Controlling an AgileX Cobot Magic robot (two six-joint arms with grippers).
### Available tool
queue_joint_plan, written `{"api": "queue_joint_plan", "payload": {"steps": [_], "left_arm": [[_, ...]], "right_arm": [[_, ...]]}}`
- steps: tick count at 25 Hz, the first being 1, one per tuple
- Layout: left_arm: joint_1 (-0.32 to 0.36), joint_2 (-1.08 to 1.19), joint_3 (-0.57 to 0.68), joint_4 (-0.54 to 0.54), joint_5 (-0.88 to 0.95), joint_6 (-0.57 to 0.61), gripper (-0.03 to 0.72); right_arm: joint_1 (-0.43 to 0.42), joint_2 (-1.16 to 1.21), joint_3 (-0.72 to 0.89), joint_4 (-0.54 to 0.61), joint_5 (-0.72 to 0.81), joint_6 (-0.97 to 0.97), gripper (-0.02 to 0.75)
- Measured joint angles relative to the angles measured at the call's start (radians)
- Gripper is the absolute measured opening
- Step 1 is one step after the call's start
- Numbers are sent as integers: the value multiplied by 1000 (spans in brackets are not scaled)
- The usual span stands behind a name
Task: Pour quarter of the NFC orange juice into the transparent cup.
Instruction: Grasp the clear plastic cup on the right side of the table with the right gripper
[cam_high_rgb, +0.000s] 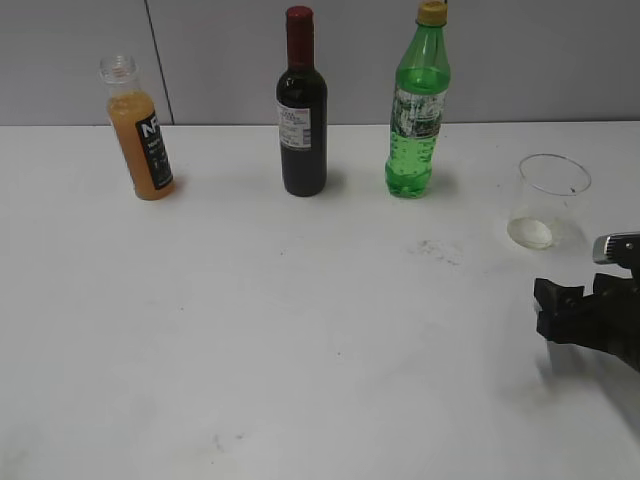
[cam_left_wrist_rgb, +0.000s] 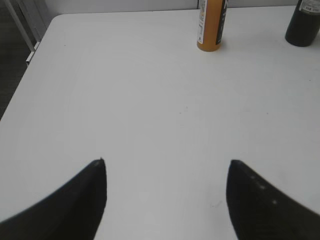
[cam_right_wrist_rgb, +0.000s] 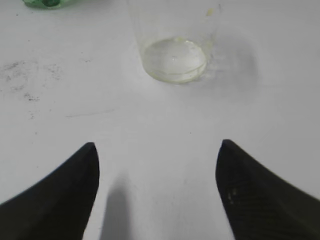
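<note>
both grippers, left and right, hold jaws spread, empty.

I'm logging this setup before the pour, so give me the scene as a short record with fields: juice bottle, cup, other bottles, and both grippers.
juice bottle: NFC orange juice, uncapped, upright, far left of the table
cup: transparent cup, upright, empty, far right
other bottles: wine bottle and green soda bottle, both capped, between juice and cup
left gripper: open, empty, facing the juice
right gripper: open, empty, just short of the cup
</note>
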Motion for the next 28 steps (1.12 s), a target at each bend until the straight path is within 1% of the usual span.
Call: {"api": "queue_joint_plan", "payload": {"steps": [4,7,10,20,25,28], "left_arm": [[0,0,0,0,0,0,569],[0,0,0,0,0,0,569],[0,0,0,0,0,0,569],[0,0,0,0,0,0,569],[0,0,0,0,0,0,569],[0,0,0,0,0,0,569]], "right_arm": [[0,1,-18,2,0,-1,565],[0,6,-59,-8,-1,-1,639],[0,24,-102,-6,-6,-1,666],[0,105,-218,4,-7,-1,669],[1,135,-252,55,-8,13,669],[1,156,-273,61,-8,41,668]]}}
